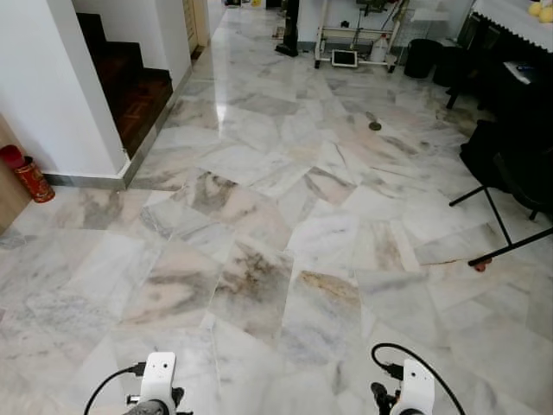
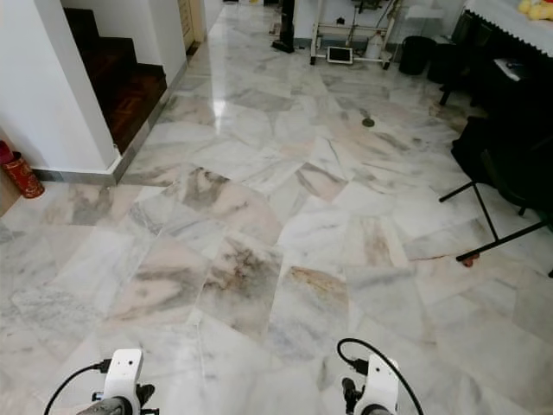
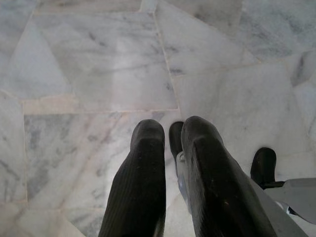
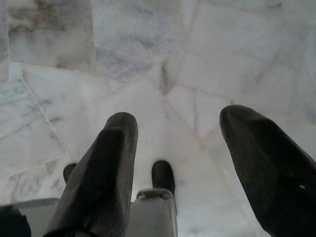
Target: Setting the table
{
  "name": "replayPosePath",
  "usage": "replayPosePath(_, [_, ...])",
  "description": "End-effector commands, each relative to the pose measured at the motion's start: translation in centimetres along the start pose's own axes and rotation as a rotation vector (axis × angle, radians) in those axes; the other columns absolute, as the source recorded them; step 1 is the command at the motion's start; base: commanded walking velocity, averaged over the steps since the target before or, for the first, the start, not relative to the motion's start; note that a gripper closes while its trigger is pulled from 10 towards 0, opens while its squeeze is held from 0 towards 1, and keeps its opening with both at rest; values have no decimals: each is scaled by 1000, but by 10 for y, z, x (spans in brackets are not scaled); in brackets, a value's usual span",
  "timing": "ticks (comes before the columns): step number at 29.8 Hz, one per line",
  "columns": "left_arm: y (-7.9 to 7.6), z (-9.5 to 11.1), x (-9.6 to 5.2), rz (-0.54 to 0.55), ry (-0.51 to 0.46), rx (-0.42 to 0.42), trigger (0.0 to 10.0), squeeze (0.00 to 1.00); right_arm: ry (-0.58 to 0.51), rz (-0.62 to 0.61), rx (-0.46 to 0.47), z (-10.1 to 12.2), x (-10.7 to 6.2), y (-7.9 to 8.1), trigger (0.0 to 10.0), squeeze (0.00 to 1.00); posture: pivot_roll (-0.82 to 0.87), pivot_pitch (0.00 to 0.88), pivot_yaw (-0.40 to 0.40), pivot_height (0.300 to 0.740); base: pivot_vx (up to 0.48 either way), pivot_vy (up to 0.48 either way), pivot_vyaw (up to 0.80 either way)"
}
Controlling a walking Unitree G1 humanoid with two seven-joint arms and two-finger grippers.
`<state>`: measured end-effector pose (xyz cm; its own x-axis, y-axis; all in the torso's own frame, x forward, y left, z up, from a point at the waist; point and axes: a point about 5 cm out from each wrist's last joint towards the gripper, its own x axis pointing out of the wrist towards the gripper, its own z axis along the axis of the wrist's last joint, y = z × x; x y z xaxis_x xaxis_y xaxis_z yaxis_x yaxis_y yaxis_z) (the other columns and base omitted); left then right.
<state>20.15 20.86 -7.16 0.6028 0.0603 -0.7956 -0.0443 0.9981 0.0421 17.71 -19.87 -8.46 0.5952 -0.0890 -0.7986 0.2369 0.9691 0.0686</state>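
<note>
Two hands hang low over the marble floor (image 1: 276, 225), one on each arm. The left hand (image 3: 170, 131) has its two black fingers drawn nearly together, with a narrow slit between the tips, and it holds nothing. The right hand (image 4: 177, 121) has its two fingers spread wide apart, also holding nothing; bare floor shows between them. Neither hand touches anything. In the wrist views the robot's own dark feet show below the fingers.

The head views show the two white wrist units at the bottom edge, each with a black cable looped beside it. To the robot's left, a white wall meets a dark wooden staircase (image 1: 130, 82), and one red cylinder (image 1: 28, 175) stands at the wall's foot. To the right, black stand legs (image 1: 501, 220) rest on the floor. Far ahead on the right is a table (image 1: 518, 17) with a white cloth, yellow things on it too small to identify.
</note>
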Motion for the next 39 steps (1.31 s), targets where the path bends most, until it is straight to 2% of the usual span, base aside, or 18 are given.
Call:
replayPosePath(1, [1, -1, 0, 3, 0, -8, 10000, 0, 26, -8, -4, -6, -1, -2, 10000, 0, 52, 0, -45, 740, 0, 0, -744])
replayPosePath(7, [5, 1, 0, 20, -8, -42, 10000, 0, 31, -11, -7, -7, -1, -2, 10000, 0, 50, 0, -40, 740, 0, 0, -747])
replayPosePath(23, [5, 7, 0, 18, -19, -43, 10000, 0, 46, -1, -37, -10, -1, 2, 10000, 0, 52, 0, -34, 740, 0, 0, -750])
replayPosePath(34, [5, 9, 1, 10, -21, -14, 10000, 0, 47, -3, -30, -11, -1, 5, 10000, 0, 52, 0, -22, 740, 0, 98, -751])
replayPosePath(39, [6, 9, 1, 8, -21, 10, 10000, 0, 51, -5, -29, -12, -2, 4, 10000, 0, 53, 0, -22, 740, 0, 355, -750])
